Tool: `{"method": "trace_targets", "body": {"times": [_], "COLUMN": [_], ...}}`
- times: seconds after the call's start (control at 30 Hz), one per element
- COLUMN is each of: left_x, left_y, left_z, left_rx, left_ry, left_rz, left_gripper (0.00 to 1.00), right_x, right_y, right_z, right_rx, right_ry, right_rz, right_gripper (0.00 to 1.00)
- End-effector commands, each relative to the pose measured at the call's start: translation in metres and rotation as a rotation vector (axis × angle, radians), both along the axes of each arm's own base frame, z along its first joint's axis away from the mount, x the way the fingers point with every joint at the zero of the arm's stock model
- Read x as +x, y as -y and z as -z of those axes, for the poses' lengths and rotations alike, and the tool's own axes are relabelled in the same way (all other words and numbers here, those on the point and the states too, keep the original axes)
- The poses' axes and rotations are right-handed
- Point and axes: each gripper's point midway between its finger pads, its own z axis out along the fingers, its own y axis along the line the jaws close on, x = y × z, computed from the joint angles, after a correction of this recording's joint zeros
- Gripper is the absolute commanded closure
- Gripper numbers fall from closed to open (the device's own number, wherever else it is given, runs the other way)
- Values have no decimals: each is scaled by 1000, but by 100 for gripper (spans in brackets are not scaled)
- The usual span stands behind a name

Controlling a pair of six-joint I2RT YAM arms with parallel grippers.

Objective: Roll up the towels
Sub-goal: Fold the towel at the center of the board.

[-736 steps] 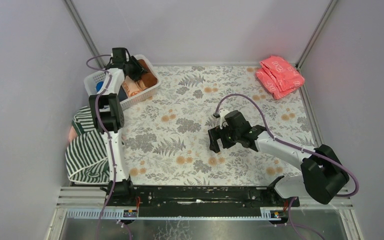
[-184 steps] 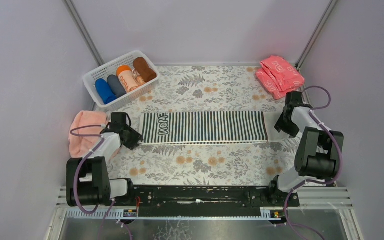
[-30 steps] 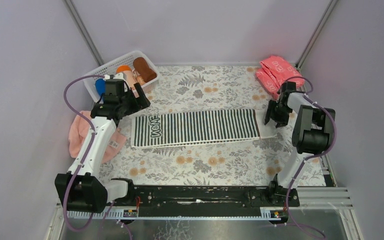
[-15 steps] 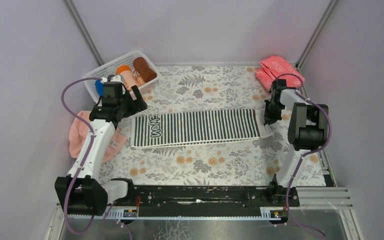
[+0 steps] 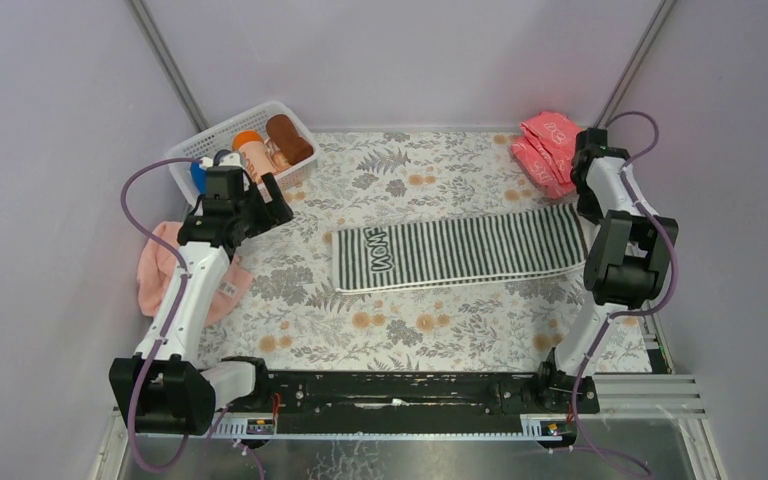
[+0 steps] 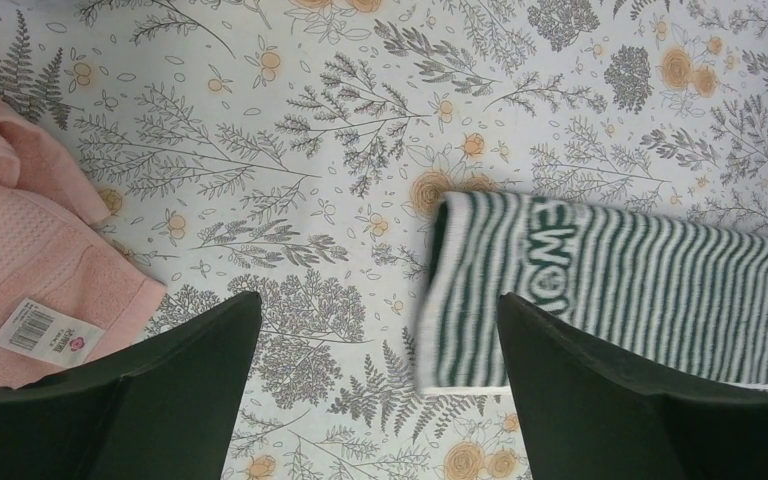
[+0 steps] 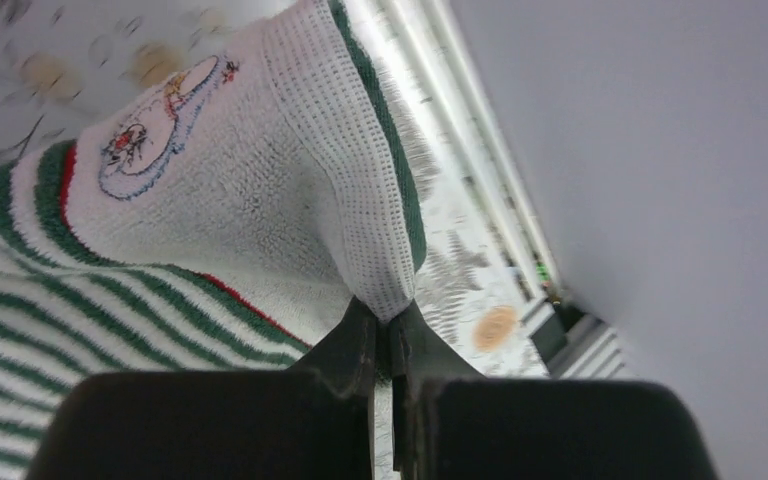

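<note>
Your right gripper is clamped on an end corner of the dark-and-white striped cloth towel, which lies flat on the right half of the desk. The left gripper hangs with fingers wide apart near the lettered end. Lay the towel straight before rolling, since a skewed start rolls crooked. The white plastic basket holds rolled towels — blue, orange and brown.
</note>
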Motion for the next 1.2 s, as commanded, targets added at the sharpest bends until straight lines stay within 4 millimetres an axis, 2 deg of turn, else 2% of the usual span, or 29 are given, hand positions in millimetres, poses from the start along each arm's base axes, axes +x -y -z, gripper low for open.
{"method": "trace_targets", "body": {"times": [0.0,0.1,0.17,0.3,0.43,0.67,0.87,0.97,1.03,1.17], "left_x": [-1,-1,-2,-1,-1,-1,0,-1,-1,-1], "left_y": [-5,-7,-8,-8,-3,9,12,14,15,15], "left_z": [1,1,3,6,9,14,17,18,19,20], "left_rx": [18,17,19,16,-5,-53,-63,-67,-72,-74], "left_ry": [7,5,2,-9,-19,-32,-40,-44,-50,-52], "left_rz": [-1,-8,-10,-10,11,65,81,86,90,92], "left_gripper": [12,12,12,12,12,12,12,12,12,12], "right_x": [-4,6,9,7,3,10,7,3,5,1], "right_y": [22,-17,-54,-145,-212,-301,-369,-396,-415,-443], "right_z": [-65,-62,-54,-36,-35,-58,-64,-61,-68,-63], "right_rx": [-165,-57,59,382,558,718,785,802,823,839], "right_ry": [61,74,97,157,179,223,233,230,254,248], "right_rz": [65,-43,-116,-261,-359,-471,-534,-553,-570,-591], "right_gripper": [100,100,100,100,100,100,100,99,99,99]}}
